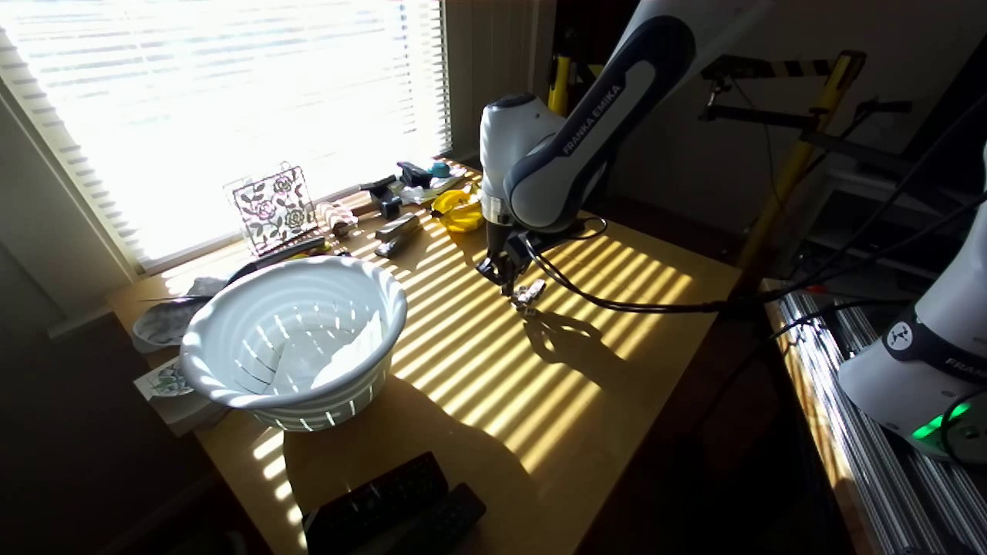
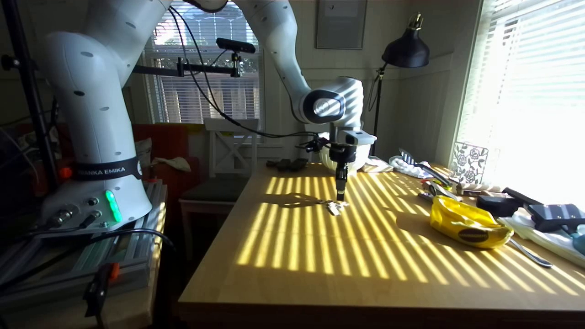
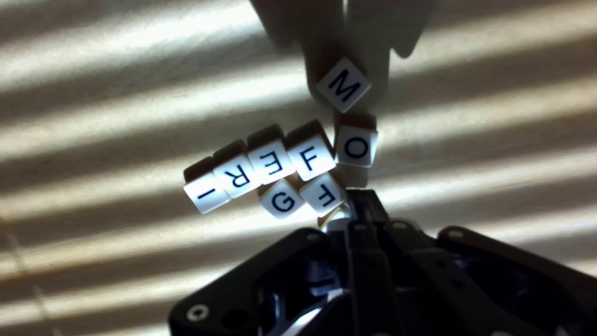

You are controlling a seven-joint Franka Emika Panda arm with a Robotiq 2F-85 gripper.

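— Although your letter cubes (image 3: 298,156) crowd together, most can be read; where are they?

— On the wooden table (image 2: 292,283), at the tips of your gripper (image 3: 367,205). The wrist view gives you a four-cube row (image 3: 261,163) showing I, R, E and F, the O cube (image 3: 356,147) just beside it, and the M cube (image 3: 344,85) a little apart. Along the row's other side lie the G cube (image 3: 281,199) and a turned cube (image 3: 322,193), perhaps E or F; a pale piece (image 3: 338,215) is half hidden by your fingers.

— Have you got hold of anything?

— No. Your fingers are clenched against each other, nothing showing between them. They stand just beside the turned cube; whether they touch it, you cannot tell.

— So what might go wrong?

— Mostly a sideways slip: packed this tightly, one nudge could pass from the turned cube into its neighbours. Spreading your fingers this low could shove them too. Striped sun through the blinds (image 1: 231,92) and the gripper's shadow (image 3: 373,51) around the M cube may also make you misjudge an edge.

— And farther out?

— You have a yellow pouch (image 2: 461,219), a white basket (image 1: 308,289) and two dark remotes (image 1: 382,493), all well apart from the cubes; they look like trouble only if you swing wide.
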